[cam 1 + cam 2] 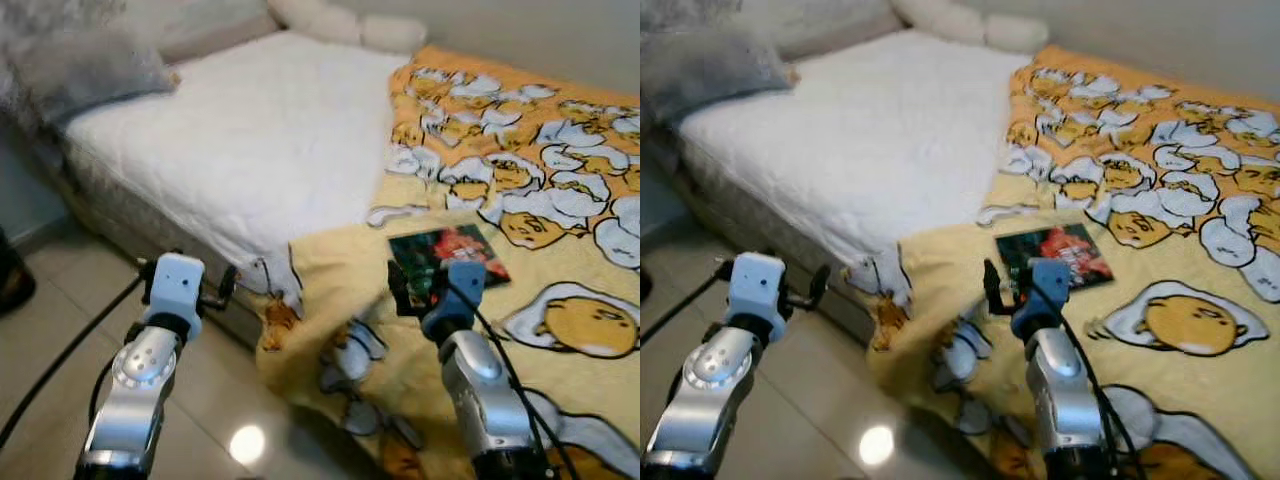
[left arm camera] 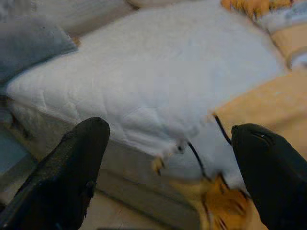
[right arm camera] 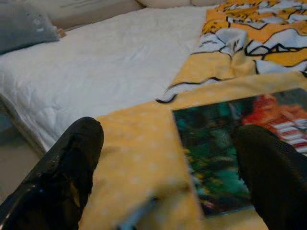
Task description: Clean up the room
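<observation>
A thin book [image 1: 466, 243] with a green and red cover lies flat on the yellow egg-print blanket [image 1: 560, 200], near the blanket's front edge. My right gripper [image 1: 420, 285] hovers just in front of the book, open and holding nothing. In the right wrist view the book [image 3: 225, 143] sits between and beyond the two black fingers [image 3: 72, 163]. My left gripper [image 1: 188, 275] is open too, held over the floor in front of the bed's side edge. The left wrist view faces the white mattress [image 2: 158, 81] and the blanket's hanging corner.
The bed's white mattress [image 1: 250, 130] lies bare on the left half. A grey pillow [image 1: 90, 65] rests at its far left and white pillows [image 1: 350, 25] at the head. Glossy tiled floor [image 1: 60, 330] runs along the bed. A dark object [image 1: 12, 275] stands at the left edge.
</observation>
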